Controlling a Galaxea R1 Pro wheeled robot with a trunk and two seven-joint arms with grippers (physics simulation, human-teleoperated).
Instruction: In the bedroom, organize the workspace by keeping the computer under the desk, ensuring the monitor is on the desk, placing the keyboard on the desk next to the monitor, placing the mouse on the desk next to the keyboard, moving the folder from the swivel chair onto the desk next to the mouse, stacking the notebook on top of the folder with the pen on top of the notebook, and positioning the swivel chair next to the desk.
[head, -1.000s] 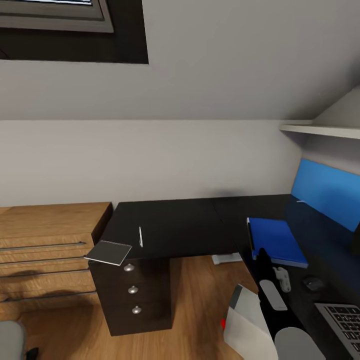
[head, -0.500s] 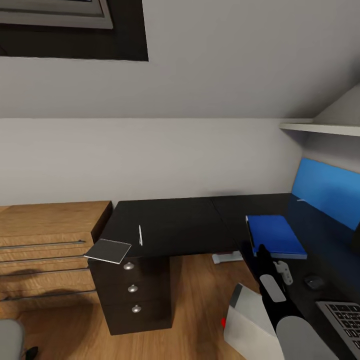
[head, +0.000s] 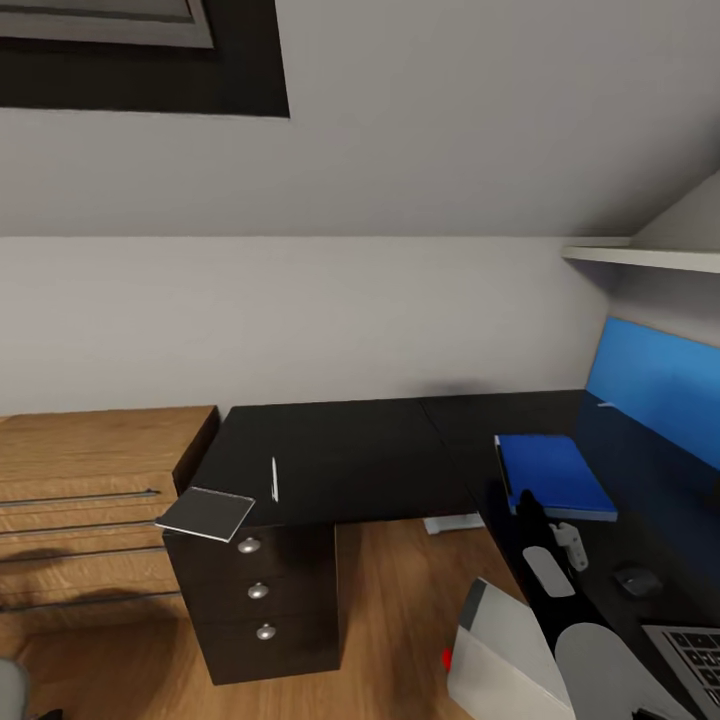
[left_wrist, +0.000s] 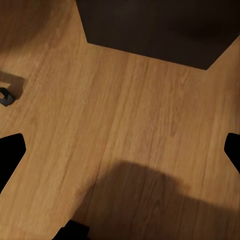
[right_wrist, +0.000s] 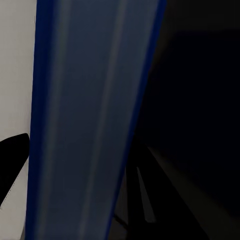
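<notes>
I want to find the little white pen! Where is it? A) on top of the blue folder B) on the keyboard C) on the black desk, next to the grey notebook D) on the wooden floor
C: the pen lies on the black desk, just beside the grey notebook that sticks out over the desk's corner, far from the blue folder.

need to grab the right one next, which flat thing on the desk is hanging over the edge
The grey notebook, at the desk's left corner above the drawers, juts past the edge beside the white pen. The blue folder lies fully on the top, further right.
</notes>
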